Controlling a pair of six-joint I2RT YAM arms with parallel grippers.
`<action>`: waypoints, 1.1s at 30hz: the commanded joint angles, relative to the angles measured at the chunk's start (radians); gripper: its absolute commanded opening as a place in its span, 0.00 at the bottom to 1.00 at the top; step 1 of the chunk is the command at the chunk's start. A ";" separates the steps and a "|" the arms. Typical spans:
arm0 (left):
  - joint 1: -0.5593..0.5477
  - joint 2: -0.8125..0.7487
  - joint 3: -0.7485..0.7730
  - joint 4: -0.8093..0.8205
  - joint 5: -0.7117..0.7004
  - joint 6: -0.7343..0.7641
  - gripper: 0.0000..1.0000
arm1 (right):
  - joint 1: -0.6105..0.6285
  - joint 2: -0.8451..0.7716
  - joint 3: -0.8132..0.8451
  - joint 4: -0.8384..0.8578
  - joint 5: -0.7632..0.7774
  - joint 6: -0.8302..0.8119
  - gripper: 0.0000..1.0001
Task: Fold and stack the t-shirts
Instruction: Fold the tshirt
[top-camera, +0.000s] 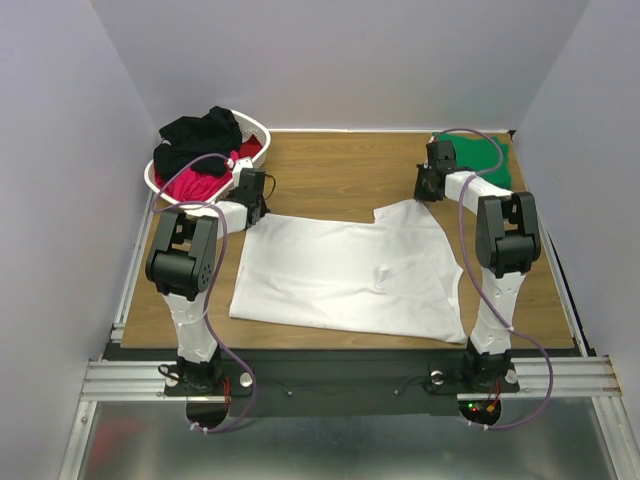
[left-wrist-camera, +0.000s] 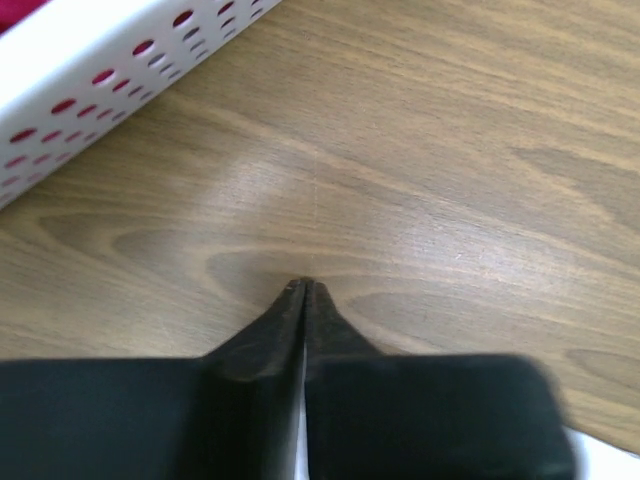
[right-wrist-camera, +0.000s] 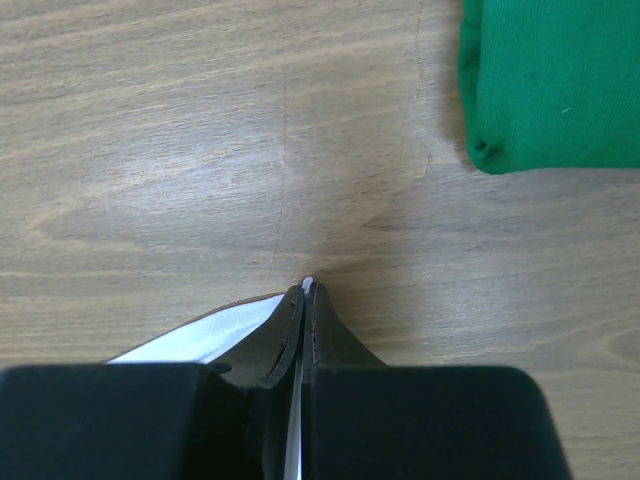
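Tee (top-camera: 340, 280) white, flat, creased | L pincer (left-wrist-camera: 303, 286) + R pincer (right-wrist-camera: 306, 285) pinching far corners

You see bright, even overhead light in the top view; the white t-shirt (top-camera: 350, 275) shows its creases clearly. Soft shadows lie under both arms. In both wrist views, the table (left-wrist-camera: 420, 150) shows a mild sheen and the near fingers (left-wrist-camera: 255, 350) blur.

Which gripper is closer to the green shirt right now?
Right. The right gripper, pinching the white shirt, sits just beside the green shirt; the left gripper is across the table, by the basket.
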 joint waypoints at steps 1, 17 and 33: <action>0.000 -0.034 0.006 -0.012 -0.003 0.009 0.00 | -0.003 -0.047 -0.016 0.020 -0.003 -0.010 0.00; 0.000 -0.216 -0.074 0.037 -0.040 0.004 0.00 | 0.000 -0.334 -0.195 0.030 -0.051 0.011 0.00; 0.000 -0.420 -0.279 0.066 -0.046 -0.043 0.00 | 0.059 -0.722 -0.514 -0.038 -0.065 0.096 0.00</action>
